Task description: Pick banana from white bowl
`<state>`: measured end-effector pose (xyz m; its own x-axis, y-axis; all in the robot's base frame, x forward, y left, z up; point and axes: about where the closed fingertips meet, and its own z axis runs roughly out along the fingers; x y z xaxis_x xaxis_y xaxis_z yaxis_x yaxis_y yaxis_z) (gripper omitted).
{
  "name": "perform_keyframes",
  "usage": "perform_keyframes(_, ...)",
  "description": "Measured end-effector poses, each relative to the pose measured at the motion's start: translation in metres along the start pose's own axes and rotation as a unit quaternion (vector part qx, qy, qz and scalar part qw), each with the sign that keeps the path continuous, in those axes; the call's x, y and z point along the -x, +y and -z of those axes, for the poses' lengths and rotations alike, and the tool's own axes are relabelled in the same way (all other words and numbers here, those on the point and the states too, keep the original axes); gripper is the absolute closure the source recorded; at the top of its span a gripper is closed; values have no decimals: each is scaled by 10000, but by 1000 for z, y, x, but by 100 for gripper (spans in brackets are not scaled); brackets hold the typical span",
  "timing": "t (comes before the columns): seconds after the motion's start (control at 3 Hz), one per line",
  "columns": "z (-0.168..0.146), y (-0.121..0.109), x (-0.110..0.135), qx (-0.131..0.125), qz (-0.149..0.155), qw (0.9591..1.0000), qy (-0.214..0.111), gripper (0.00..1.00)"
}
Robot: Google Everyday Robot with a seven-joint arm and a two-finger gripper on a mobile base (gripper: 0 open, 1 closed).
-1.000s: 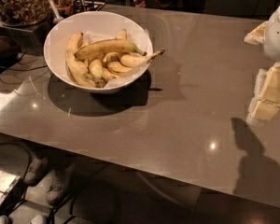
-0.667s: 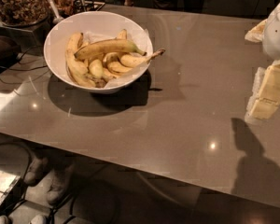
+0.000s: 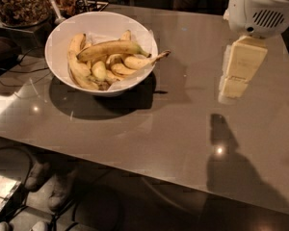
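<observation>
The white bowl [image 3: 138, 31] stands at the table's back left and holds several bananas. The banana [image 3: 111, 48], the longest one, is yellow with brownish blemishes and lies across the top of the pile, its dark tip pointing right. Shorter pale bananas [image 3: 77, 66] lie under and around it, and one thin stem [image 3: 160, 56] sticks out over the right rim. My gripper [image 3: 237, 73] hangs from the white arm housing [image 3: 260, 6] at the upper right. It points down above the table, well to the right of the bowl, and touches nothing.
A dark glass container of brown bits [image 3: 17, 4] and utensils [image 3: 54, 7] stand behind the bowl at the far left. Cables [image 3: 9, 71] run along the left edge. The grey table's [image 3: 149, 129] front edge runs diagonally; shoes [image 3: 53, 186] show on the floor below.
The gripper and arm have moved left and slightly up, closer to the bowl. The bowl and bananas have not moved.
</observation>
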<state>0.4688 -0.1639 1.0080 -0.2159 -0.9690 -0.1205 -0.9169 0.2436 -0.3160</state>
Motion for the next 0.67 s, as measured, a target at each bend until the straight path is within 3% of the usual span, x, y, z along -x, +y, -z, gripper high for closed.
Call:
perform_keyframes(0.33, -13, -16, 32, 165, 323, 9992, 153, 0)
perform_keyframes(0.67, -11, -21, 41, 63, 369, 9993, 62, 0)
